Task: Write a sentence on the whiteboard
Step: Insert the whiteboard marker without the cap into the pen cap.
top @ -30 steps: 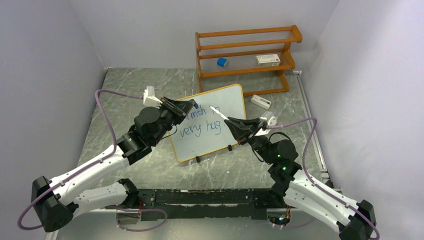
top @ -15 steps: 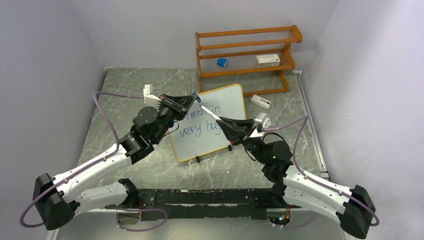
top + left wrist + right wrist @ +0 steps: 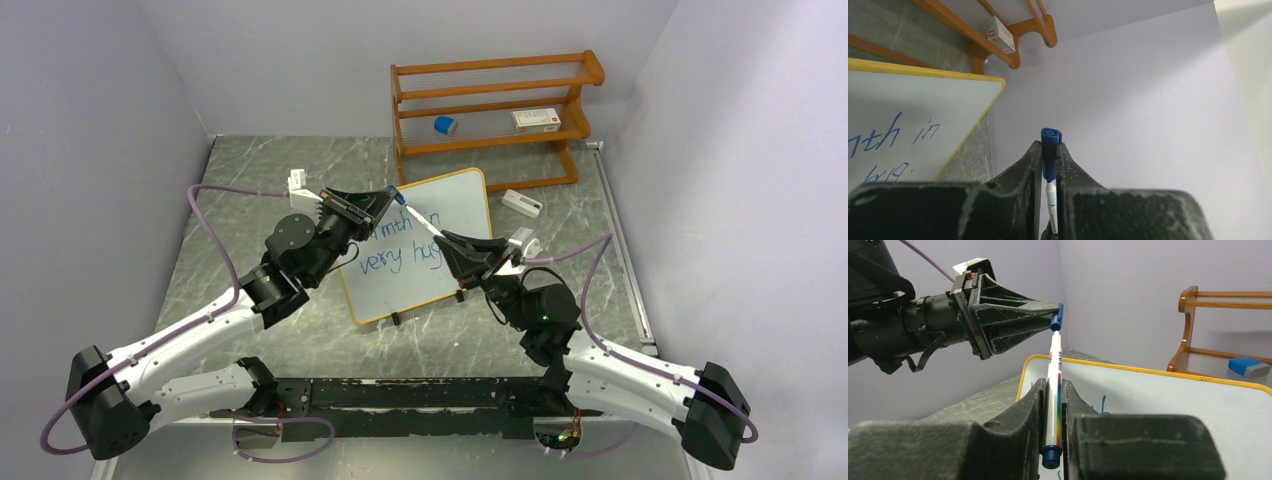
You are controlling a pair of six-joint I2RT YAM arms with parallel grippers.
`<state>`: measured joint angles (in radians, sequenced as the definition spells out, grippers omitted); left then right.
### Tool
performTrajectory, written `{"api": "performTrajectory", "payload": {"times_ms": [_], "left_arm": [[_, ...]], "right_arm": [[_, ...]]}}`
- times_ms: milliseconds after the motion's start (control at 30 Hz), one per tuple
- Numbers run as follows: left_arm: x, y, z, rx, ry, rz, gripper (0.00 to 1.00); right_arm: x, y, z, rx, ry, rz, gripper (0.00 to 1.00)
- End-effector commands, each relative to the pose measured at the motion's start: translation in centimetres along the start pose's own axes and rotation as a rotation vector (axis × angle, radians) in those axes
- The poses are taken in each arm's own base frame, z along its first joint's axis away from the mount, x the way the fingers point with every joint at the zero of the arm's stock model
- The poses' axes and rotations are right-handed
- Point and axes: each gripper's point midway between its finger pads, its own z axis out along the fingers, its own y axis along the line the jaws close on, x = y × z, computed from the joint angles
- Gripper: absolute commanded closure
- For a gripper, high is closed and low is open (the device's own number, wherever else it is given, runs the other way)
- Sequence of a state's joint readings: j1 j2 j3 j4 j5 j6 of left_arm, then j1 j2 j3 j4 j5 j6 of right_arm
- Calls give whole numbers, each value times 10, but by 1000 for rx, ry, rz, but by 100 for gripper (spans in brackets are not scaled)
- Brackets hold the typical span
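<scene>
The whiteboard (image 3: 455,200) lies tilted on the table with the sentence (image 3: 400,246) in blue handwriting; "in" and part of another word (image 3: 893,132) show in the left wrist view. My left gripper (image 3: 388,197) hovers over the board's upper left, shut on a blue marker cap (image 3: 1051,147). My right gripper (image 3: 443,240) is shut on the white marker (image 3: 1054,370) with its rainbow stripe. The marker's tip meets the cap (image 3: 1057,319), so the two grippers face each other above the board (image 3: 1173,400).
An orange wooden shelf rack (image 3: 495,110) stands at the back, holding a blue eraser (image 3: 444,124) and a white box (image 3: 536,119). A small white object (image 3: 521,203) lies on the table right of the board. Grey walls enclose both sides.
My right gripper has carried the marker left and up toward the left gripper, bringing its tip to the cap. The left gripper shifted slightly.
</scene>
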<state>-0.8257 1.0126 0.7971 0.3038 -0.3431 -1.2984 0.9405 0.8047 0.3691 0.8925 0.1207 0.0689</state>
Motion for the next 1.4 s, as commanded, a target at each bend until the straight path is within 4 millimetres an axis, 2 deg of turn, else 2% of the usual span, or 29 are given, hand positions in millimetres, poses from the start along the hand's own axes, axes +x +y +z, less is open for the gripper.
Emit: {"api": "performTrajectory", "payload": {"times_ms": [0, 1000, 1367], "left_arm": [[-5, -14, -2, 51, -8, -17, 95], [4, -11, 1, 60, 32, -48, 95], [-4, -4, 1, 27, -12, -14, 95]], "right_arm": [[-11, -5, -1, 32, -53, -11, 100], [-9, 0, 2, 13, -42, -1, 100], [-11, 0, 1, 13, -43, 1, 100]]}}
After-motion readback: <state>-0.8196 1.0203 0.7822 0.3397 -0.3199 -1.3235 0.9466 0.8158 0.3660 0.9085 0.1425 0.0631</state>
